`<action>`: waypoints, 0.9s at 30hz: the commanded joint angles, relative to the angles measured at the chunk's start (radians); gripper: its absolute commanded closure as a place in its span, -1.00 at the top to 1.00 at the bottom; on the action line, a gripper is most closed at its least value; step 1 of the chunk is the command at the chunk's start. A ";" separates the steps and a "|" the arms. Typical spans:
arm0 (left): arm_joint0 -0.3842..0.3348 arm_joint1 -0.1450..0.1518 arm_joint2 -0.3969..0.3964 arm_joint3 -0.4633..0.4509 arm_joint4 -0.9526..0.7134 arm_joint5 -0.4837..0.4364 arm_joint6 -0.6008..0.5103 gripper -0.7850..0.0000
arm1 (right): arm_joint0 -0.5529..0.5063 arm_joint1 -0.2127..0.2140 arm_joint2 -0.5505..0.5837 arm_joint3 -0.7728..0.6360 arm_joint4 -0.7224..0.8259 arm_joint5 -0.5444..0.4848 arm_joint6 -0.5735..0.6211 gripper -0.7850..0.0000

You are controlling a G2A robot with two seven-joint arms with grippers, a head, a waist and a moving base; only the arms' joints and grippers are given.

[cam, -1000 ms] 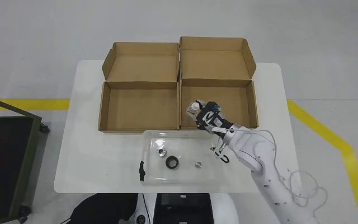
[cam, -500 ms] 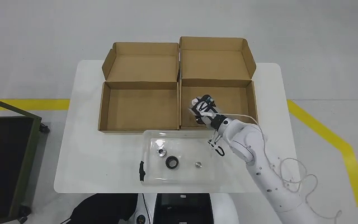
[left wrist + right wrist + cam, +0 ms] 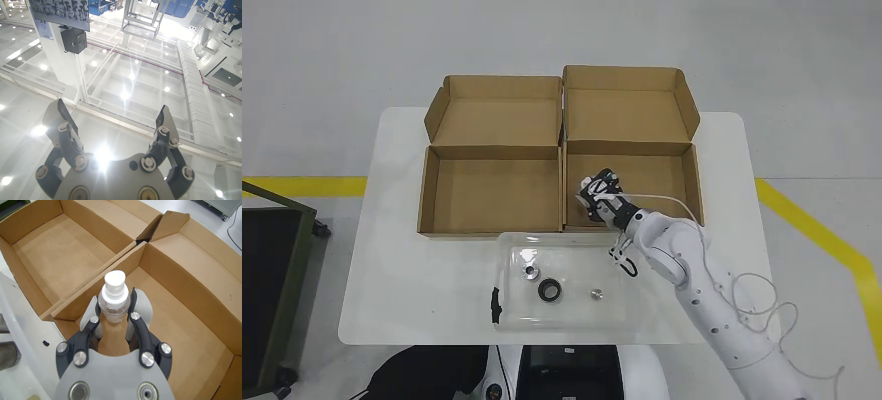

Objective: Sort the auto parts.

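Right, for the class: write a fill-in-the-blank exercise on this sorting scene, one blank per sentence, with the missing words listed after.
1. The right tool is shut on a spray bottle with a ____ cap.
2. The bottle is held above the cardboard box on the robot's ____.
3. The number of small parts lying in the clear tray is ____.
4. The left tool holds nothing and is ____.

Missing words: white; right; three; open.

A small clear bottle [image 3: 114, 308] with a white spray cap sat clamped in the right gripper [image 3: 115, 302], over the right cardboard box [image 3: 179, 313]. A silver bush [image 3: 530, 271], a black ring [image 3: 550, 290] and a small silver piece [image 3: 594, 294] lay apart in the clear tray [image 3: 562, 237].
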 commanded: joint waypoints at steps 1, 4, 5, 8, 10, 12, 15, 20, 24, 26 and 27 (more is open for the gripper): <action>0.000 0.000 0.000 0.000 0.000 0.000 0.000 1.00 | 0.005 -0.002 -0.004 0.008 0.002 -0.001 0.003 -0.26; 0.000 0.000 0.000 0.000 0.000 0.000 0.000 1.00 | 0.010 -0.004 -0.008 0.017 0.005 -0.002 0.006 -0.04; 0.000 0.000 0.000 0.000 0.000 0.000 0.000 1.00 | 0.012 -0.004 -0.009 0.018 0.005 -0.002 0.006 -0.02; 0.000 0.000 0.000 0.000 0.000 0.000 0.000 1.00 | 0.013 -0.006 -0.009 0.022 0.010 -0.003 0.006 0.59; 0.000 0.000 0.000 0.000 0.000 0.000 0.000 1.00 | 0.012 -0.006 -0.007 0.020 0.012 -0.004 0.008 1.00; 0.000 0.000 0.000 0.000 0.000 0.000 0.000 1.00 | 0.009 -0.005 -0.001 0.009 0.015 -0.007 0.008 1.00; 0.000 0.000 0.000 0.000 0.000 0.000 0.000 1.00 | -0.006 -0.001 0.017 -0.034 0.010 -0.014 0.010 1.00; 0.000 0.000 0.000 0.000 0.000 0.000 0.000 1.00 | -0.060 0.015 0.063 -0.172 -0.026 -0.048 0.036 1.00; 0.000 0.000 0.000 0.000 0.000 0.000 0.000 1.00 | -0.116 0.030 0.090 -0.300 -0.063 -0.115 0.073 1.00; 0.000 0.000 0.000 0.000 0.000 0.000 0.000 1.00 | -0.147 0.037 0.113 -0.350 -0.057 -0.145 0.098 1.00; 0.000 0.000 0.000 0.000 0.000 0.000 0.000 1.00 | -0.163 0.041 0.125 -0.376 -0.060 -0.162 0.113 1.00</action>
